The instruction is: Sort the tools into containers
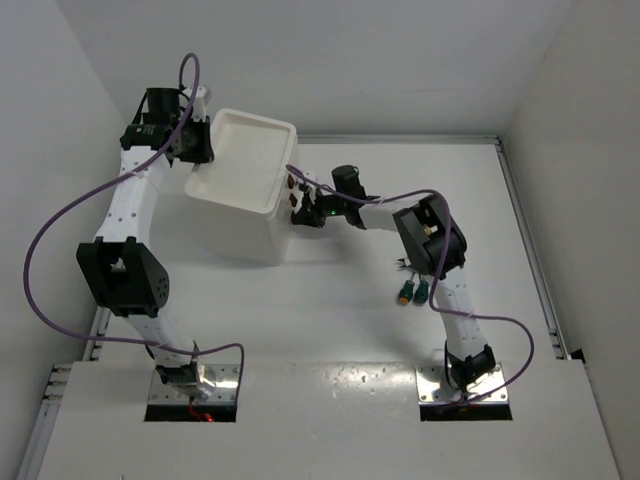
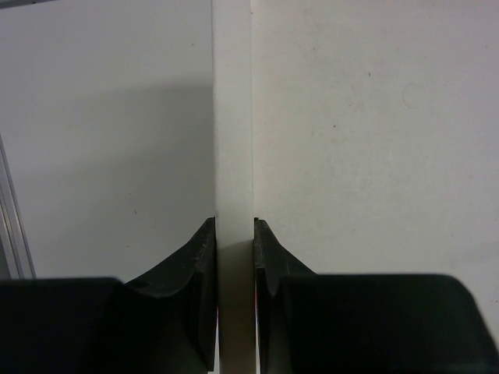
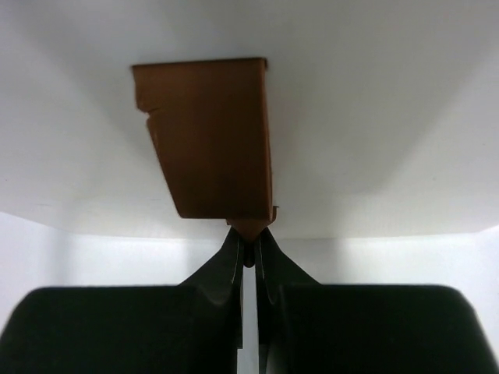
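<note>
Left of table centre, toward the back, the white container [image 1: 250, 225] looks rigid and probably light. Clamping its thin tray rim [image 2: 232, 117] is the left gripper [image 2: 234, 232]. Pinched by the right gripper [image 3: 248, 243], a drawer's small brown knob [image 3: 209, 140] offers a likely slippery hold. Beside the right arm lie the green-handled screwdrivers [image 1: 411, 291].

Right of centre in the top view, 2 screwdrivers [image 1: 420, 289] show only green-and-orange ends; the right arm [image 1: 432, 245] covers the rest. The left wrist view's top and bottom edges cut off the white rim [image 2: 232, 140]. The brown knob [image 3: 210, 140] is blurred, its lower tip hidden between the fingers [image 3: 222, 269].
</note>
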You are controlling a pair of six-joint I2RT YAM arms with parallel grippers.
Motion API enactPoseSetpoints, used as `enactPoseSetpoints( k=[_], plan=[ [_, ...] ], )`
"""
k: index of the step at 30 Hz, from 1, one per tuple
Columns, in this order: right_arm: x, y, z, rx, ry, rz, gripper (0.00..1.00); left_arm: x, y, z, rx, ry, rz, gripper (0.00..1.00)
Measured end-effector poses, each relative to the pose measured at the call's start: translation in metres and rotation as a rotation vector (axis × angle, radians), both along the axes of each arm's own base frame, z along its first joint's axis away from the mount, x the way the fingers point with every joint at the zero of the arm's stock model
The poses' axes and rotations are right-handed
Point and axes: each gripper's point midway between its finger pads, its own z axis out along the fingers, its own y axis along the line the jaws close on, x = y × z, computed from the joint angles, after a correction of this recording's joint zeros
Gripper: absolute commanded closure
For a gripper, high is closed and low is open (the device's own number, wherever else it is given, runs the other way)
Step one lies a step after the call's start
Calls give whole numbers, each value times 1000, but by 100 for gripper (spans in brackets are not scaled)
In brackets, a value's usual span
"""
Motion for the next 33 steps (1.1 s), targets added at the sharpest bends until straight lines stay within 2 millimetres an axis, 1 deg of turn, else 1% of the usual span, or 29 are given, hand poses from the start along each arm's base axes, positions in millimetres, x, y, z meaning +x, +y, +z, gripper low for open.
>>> enactPoseSetpoints(
  k=[7,13,16,21,23,29,33],
  plan=[
    [-5,-10,7,12,-23,-77,100,0,0,0,2,-5,5,100],
    [-6,-31,29,20,-36,-136,100,1,-1,0,4,-11,7,100],
    [-5,-48,31,6,-11,-162,100,2,-4,0,2,-16,5,100],
    [-3,-86,29,-29,68,-202,100,3,-5,0,-3,-17,10,100],
    [-4,-98,31,-43,85,-209,100,3,-6,0,-4,-18,11,100],
    [-9,-125,25,-94,151,-233,100,4,-7,0,-5,-21,14,100],
    [-8,-141,27,-107,173,-260,100,3,-7,0,-5,-26,15,100]
  ],
)
